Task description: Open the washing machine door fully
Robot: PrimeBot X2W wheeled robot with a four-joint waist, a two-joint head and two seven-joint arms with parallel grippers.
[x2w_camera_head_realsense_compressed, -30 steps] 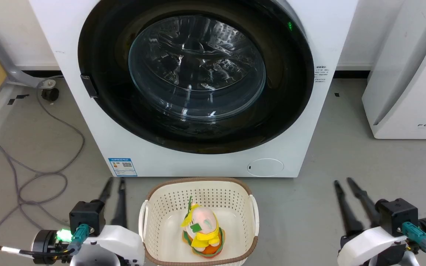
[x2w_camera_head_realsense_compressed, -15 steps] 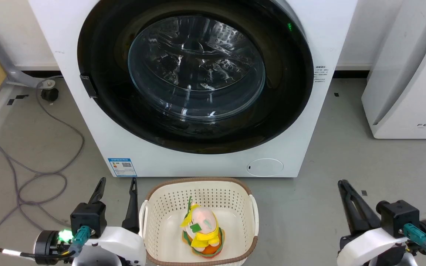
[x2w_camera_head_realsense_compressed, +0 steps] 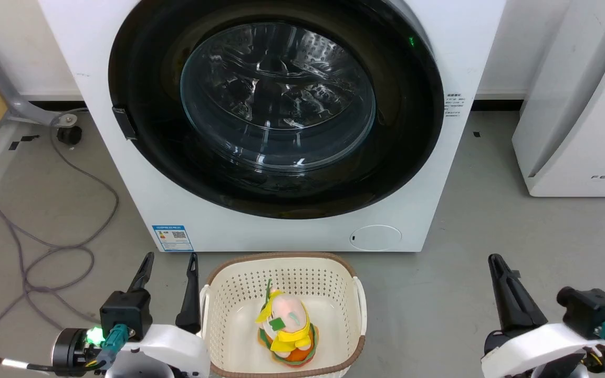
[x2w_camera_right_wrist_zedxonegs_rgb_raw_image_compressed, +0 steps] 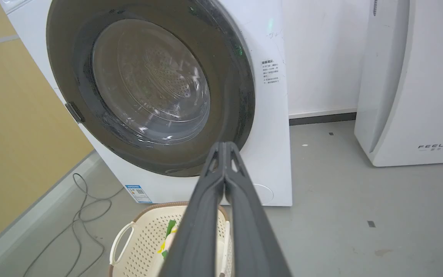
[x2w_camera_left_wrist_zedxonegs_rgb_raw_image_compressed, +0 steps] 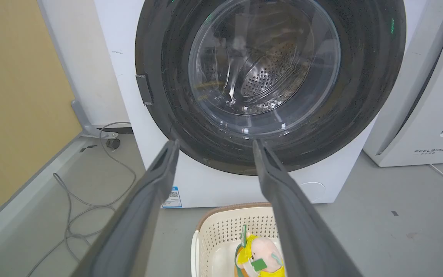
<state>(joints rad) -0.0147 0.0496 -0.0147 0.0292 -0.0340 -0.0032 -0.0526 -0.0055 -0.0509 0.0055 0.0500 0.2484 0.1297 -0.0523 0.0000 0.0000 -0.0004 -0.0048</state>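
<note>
Fingers of the left end effector, long, dark and tapered, stand apart holding nothing; those of the right end effector are pressed together, empty. Between them sits a cream perforated basket holding a plush toy. Beyond, the glossy black round door lies closed against the white washing machine.

Long, dark, two-fingered left gripper at lower left of head view: fingers spread apart, empty, pointing up. White rounded left forearm behind. Matching right gripper at lower right: fingers pressed together to the tips, empty, leaning slightly leftward.
</note>
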